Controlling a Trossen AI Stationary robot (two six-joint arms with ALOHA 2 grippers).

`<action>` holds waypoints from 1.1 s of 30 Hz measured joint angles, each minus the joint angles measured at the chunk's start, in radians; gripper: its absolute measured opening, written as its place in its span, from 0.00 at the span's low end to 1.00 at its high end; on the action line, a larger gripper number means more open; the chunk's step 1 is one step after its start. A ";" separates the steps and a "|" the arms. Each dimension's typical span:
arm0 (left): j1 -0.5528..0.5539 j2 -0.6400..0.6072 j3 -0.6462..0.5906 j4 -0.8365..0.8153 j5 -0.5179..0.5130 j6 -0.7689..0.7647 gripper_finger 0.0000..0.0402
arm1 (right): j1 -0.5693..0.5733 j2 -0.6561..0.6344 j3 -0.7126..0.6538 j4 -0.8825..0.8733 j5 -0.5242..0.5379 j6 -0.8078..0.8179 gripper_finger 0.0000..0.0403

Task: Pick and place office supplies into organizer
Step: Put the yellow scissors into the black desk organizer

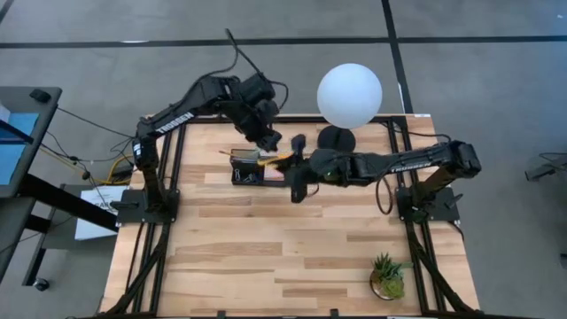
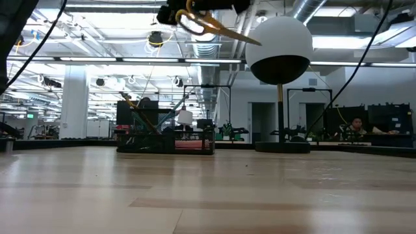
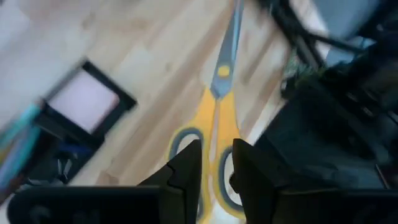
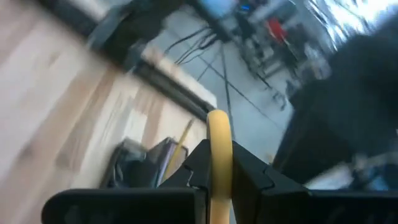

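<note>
Yellow-handled scissors hang above the organizer; we see our right gripper clenched on a handle loop, our left gripper straddling the handles.

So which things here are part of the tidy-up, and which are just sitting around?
Part of the job:
- yellow-handled scissors, held up between both grippers
- black organizer, pens already in it
- pink sticky-note pad in its tray

Just lying about:
- white globe lamp
- potted plant
</note>
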 joint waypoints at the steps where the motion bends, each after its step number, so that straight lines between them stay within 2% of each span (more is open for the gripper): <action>1: 0.006 -0.004 0.027 -0.001 -0.019 -0.005 0.21 | -0.010 -0.010 0.000 0.008 -0.001 0.063 0.06; 4: 0.022 -0.017 0.136 0.000 -0.105 -0.014 0.21 | -0.047 -0.048 0.000 0.068 -0.057 0.254 0.06; 8: 0.047 -0.165 0.071 0.152 -0.193 -0.043 0.21 | -0.106 -0.073 0.002 0.219 -0.248 0.482 0.06; 11: 0.045 -0.258 0.068 0.182 -0.314 -0.045 0.21 | -0.150 -0.069 0.002 0.339 -0.401 0.622 0.06; 15: 0.014 -0.362 0.067 0.242 -0.502 0.007 0.21 | -0.188 0.001 0.002 0.492 -0.505 0.688 0.06; 18: -0.011 -0.423 0.067 0.270 -0.582 0.054 0.21 | -0.212 0.089 0.001 0.694 -0.572 0.705 0.06; 20: -0.024 -0.452 0.067 0.268 -0.610 0.072 0.21 | -0.231 0.157 0.002 0.865 -0.631 0.781 0.06; 23: -0.034 -0.480 0.067 0.265 -0.654 0.094 0.21 | -0.263 0.284 0.002 1.116 -0.656 0.894 0.06; 27: -0.036 -0.504 0.067 0.253 -0.683 0.168 0.21 | -0.308 0.444 0.028 1.400 -0.649 0.952 0.06; 30: -0.036 -0.504 0.067 0.237 -0.684 0.210 0.21 | -0.332 0.543 0.081 1.484 -0.648 1.042 0.06; 33: -0.036 -0.501 0.066 0.207 -0.683 0.235 0.21 | -0.338 0.624 0.126 1.500 -0.650 1.049 0.06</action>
